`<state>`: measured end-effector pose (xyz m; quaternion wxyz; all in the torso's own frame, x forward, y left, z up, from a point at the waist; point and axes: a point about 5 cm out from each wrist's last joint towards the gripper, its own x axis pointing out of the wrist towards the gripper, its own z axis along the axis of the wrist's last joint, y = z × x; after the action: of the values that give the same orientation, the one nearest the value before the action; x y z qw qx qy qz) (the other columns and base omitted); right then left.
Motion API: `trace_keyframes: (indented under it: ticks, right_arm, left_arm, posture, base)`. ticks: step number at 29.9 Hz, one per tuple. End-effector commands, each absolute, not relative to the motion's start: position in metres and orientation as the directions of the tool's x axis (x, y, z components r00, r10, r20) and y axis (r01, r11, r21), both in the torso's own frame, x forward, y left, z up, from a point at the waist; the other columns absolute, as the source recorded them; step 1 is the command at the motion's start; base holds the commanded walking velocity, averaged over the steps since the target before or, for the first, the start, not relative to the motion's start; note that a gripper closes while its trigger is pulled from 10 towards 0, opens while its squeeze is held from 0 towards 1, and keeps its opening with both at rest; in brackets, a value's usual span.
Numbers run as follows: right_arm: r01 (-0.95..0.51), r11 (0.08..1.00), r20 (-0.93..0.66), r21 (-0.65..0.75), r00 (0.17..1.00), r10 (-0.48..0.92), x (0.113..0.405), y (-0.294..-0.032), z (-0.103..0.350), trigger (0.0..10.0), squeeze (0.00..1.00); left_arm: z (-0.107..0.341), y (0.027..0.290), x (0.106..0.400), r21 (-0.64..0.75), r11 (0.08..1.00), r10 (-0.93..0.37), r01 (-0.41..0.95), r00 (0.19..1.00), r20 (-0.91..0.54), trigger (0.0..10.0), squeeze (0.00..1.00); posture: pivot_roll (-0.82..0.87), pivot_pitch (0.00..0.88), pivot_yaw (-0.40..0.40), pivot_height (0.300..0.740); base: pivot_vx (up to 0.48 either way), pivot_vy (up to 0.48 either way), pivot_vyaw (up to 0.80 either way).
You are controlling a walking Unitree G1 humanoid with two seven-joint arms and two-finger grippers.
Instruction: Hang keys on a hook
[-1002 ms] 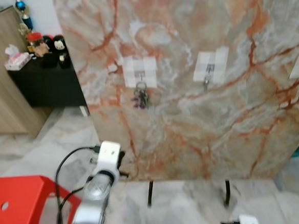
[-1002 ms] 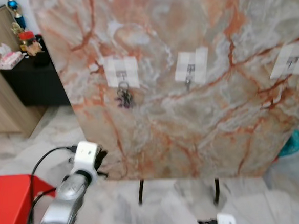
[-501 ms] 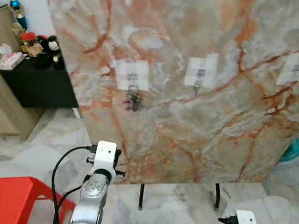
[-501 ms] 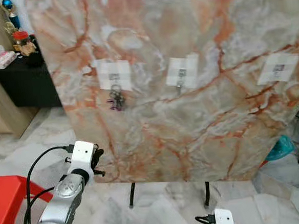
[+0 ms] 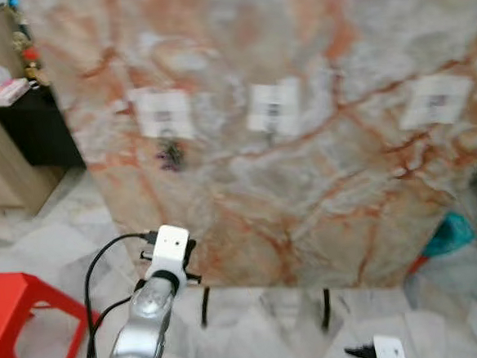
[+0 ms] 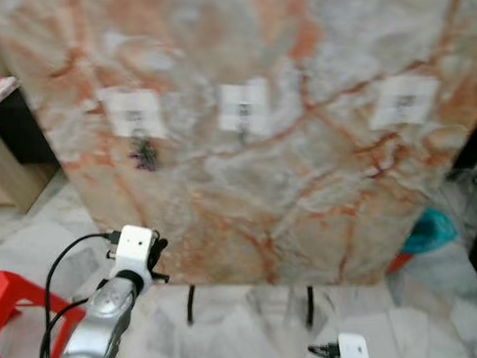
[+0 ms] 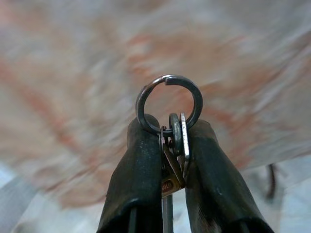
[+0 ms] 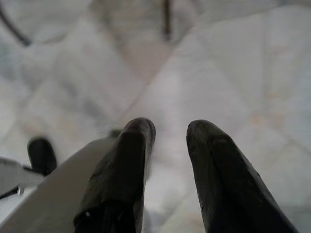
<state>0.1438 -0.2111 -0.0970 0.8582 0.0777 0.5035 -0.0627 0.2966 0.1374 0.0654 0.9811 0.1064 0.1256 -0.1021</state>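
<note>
**Marble board with three hooks; one key bunch held, one hung**

Orange-veined marble panel (image 5: 301,142), upright on thin black legs (image 5: 205,306) over a pale tiled floor (image 5: 47,250). The head views are blurred.

- Hooks: three white adhesive patches across the panel, the left hook (image 5: 163,115), the middle hook (image 5: 273,109) and the right hook (image 5: 436,101).
- A dark key bunch (image 5: 170,155) hangs from the left hook.
- Left gripper (image 7: 167,138): raised low in front of the panel's lower left part, jaws clamped on a set of keys (image 7: 171,145); the steel split ring stands clear above the fingertips (image 7: 143,141), the blades pinched between them.
- Right gripper (image 8: 167,133): low over the floor tiles, jaws narrowly parted, nothing between them.
- Red stool (image 5: 15,322): on the floor to the robot's left.
- Black side surface (image 5: 30,128): left of the panel, carrying small items too blurred to name.
</note>
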Motion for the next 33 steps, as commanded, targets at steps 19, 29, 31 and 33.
trace_keyframes:
  ticks: [19,29,31,33]
  right_arm:
    - [0.204,0.976,-0.864,0.081,0.502,-0.033,0.152,-0.2089,-0.0945,10.0,0.0]
    - [0.224,0.97,-0.857,0.095,0.515,-0.035,0.1547,-0.2099,-0.0932,10.0,0.0]
    - [0.224,0.97,-0.856,0.094,0.515,-0.036,0.1549,-0.2104,-0.093,10.0,0.0]
    - [0.225,0.97,-0.856,0.094,0.515,-0.036,0.1549,-0.2104,-0.093,10.0,0.0]
  left_arm:
    - [0.0736,0.1471,0.3006,0.223,0.953,-0.15,0.206,0.958,-0.246,10.0,0.0]
    - [0.0747,0.1521,0.2987,0.234,0.957,-0.114,0.173,0.963,-0.242,10.0,0.0]
    - [0.0746,0.1513,0.2984,0.239,0.955,-0.115,0.175,0.963,-0.243,10.0,0.0]
    - [0.0744,0.1508,0.2983,0.245,0.953,-0.119,0.18,0.962,-0.246,10.0,0.0]
  posture:
    - [0.0,0.0,-0.046,0.74]
    - [0.0,0.0,-0.059,0.74]
    - [0.0,0.0,-0.059,0.74]
    - [0.0,0.0,-0.057,0.74]
  base:
    - [0.0,-0.464,0.0]
    - [0.0,-0.465,0.0]
    - [0.0,-0.463,0.0]
    - [0.0,-0.439,0.0]
